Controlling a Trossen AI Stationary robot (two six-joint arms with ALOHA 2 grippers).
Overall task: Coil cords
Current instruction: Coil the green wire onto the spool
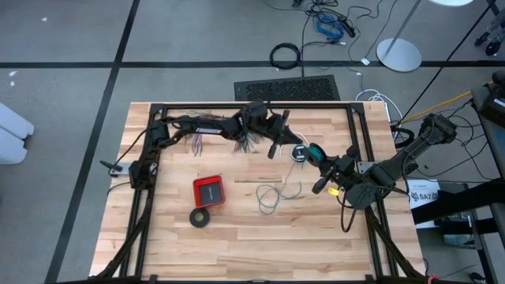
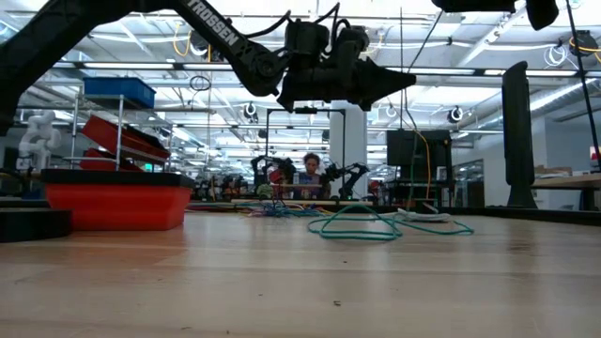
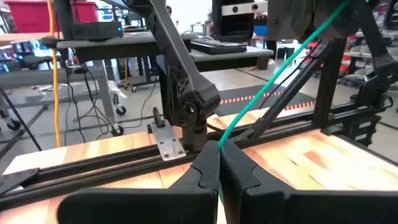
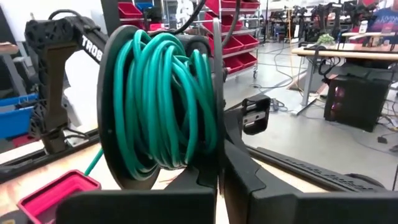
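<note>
The teal-green cord is partly wound on a black spool (image 4: 158,99), which my right gripper (image 4: 219,177) holds shut, raised above the table's right middle (image 1: 314,151). From the spool a stretch of the cord (image 3: 280,68) runs to my left gripper (image 3: 219,149), shut on it over the table's far middle (image 1: 274,150). More of the teal cord lies in loose loops on the table (image 2: 376,228). A thin white cord (image 1: 268,197) lies slack on the wood, its small black round piece (image 1: 300,153) between the two grippers. My left gripper pinches the teal cord (image 3: 224,138) between its two fingertips, with the fingers level above the table. From the tips the cord runs off in a straight, taut line, rising toward the spool. My right gripper pinches the lower rim of one of the spool's black flanges (image 4: 219,149) between its two fingers, which are level. The spool stands on edge above the fingers, clear of the table, its windings beside them.
A red box (image 1: 208,191) and a black tape-like ring (image 1: 200,217) lie left of the middle. Many-coloured wires (image 1: 211,142) fan out under the left arm. A black frame rail (image 1: 357,134) edges the table; bare wood lies toward the near edge (image 1: 276,244).
</note>
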